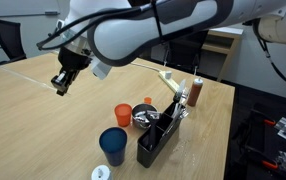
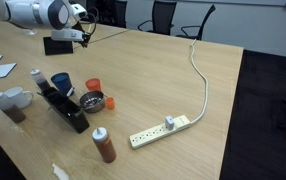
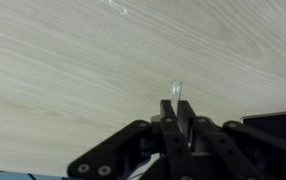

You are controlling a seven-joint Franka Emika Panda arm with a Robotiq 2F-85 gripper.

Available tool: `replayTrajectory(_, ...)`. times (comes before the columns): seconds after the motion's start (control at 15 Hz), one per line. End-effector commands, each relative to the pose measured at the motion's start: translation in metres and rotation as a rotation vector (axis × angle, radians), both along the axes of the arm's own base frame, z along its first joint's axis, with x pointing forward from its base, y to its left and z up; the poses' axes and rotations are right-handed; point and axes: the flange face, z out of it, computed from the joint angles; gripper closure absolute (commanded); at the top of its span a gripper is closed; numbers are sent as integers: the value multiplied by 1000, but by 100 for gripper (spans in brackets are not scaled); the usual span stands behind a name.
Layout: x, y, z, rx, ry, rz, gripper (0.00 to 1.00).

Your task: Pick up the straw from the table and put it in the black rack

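Observation:
My gripper (image 3: 175, 112) is shut on the straw (image 3: 174, 90), a thin clear tube whose tip sticks out past the fingertips in the wrist view. In an exterior view the gripper (image 1: 61, 86) hangs above the wooden table's far left part, well away from the black rack (image 1: 155, 140). The rack is a narrow upright black caddy near the table's front edge, and it also shows in an exterior view (image 2: 63, 108). There the gripper (image 2: 80, 33) is at the far end of the table. The straw shows as a thin line at the gripper in an exterior view.
By the rack stand a blue cup (image 1: 113, 145), an orange cup (image 1: 123, 115), a small metal bowl (image 1: 145, 116) and a brown bottle (image 1: 196, 91). A white power strip (image 2: 161, 130) with a long cable (image 2: 201, 80) lies on the table. Office chairs (image 2: 166, 15) stand behind.

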Motion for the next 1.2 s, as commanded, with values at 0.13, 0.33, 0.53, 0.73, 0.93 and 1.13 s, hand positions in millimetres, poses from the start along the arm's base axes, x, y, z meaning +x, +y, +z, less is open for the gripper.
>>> replayTrajectory(0.13, -11, -17, 58, -40, -91, -50, 97)
replayTrajectory(0.33, -27, -32, 83, -111, -67, -91, 97)
replayTrajectory(0.53, -48, -50, 117, -204, -69, -137, 97)
replayTrajectory(0.73, -82, -74, 150, -347, -42, -200, 97)
replayTrajectory(0.93, -128, -104, 166, -498, 50, -258, 97)
replayTrajectory(1.13, -180, -132, 161, -637, 188, -301, 97)
